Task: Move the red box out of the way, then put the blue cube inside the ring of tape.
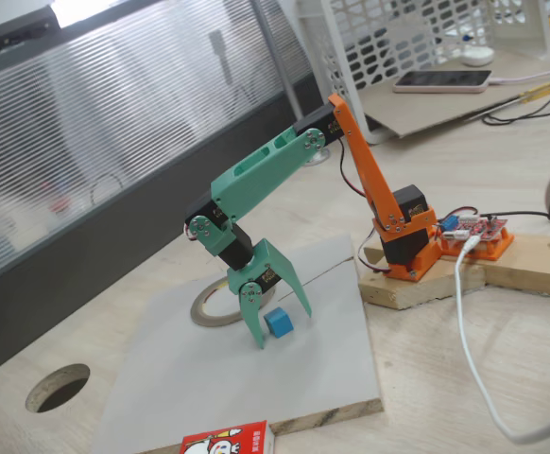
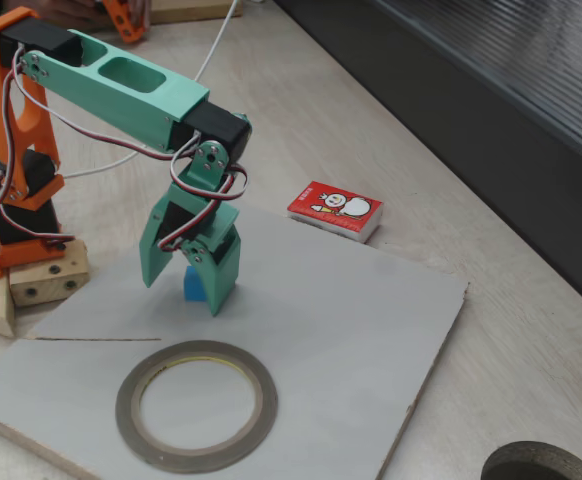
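The blue cube [image 1: 278,323] [image 2: 192,284] rests on the grey board [image 1: 209,397] [image 2: 331,330]. My green gripper [image 1: 282,327] [image 2: 184,290] is down over it, open, with one finger on each side of the cube. The ring of tape [image 1: 202,312] [image 2: 126,400] lies flat on the board just beside the gripper, and in a fixed view the gripper hides part of it. The red box [image 1: 226,441] [image 2: 336,210] lies off the board on the wooden table, well away from the cube and the ring.
The arm's orange base [image 1: 407,246] [image 2: 16,190] stands on wooden blocks at the board's edge. A round hole [image 1: 58,388] [image 2: 536,465] is cut in the tabletop. A white cable [image 1: 469,350] trails across the table. A phone [image 1: 442,81] and a white basket sit at the back.
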`<state>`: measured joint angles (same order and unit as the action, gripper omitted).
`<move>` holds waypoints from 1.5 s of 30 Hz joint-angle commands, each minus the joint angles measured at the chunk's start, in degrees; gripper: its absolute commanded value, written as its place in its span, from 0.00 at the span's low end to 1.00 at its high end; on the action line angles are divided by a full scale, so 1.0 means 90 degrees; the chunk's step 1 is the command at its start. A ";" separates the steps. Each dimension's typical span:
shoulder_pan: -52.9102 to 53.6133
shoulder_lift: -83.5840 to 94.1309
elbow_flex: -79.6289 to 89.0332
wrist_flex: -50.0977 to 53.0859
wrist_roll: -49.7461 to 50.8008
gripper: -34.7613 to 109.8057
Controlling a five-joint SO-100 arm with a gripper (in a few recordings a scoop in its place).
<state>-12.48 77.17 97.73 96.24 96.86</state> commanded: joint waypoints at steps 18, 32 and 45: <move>-0.0049 0.0059 -0.0029 -0.0605 0.0059 0.65; -0.0049 0.0068 -0.0020 -0.0547 0.0049 0.64; -0.0049 0.0322 -0.0029 -0.0303 0.0039 0.64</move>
<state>-12.30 77.26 97.65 92.37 96.86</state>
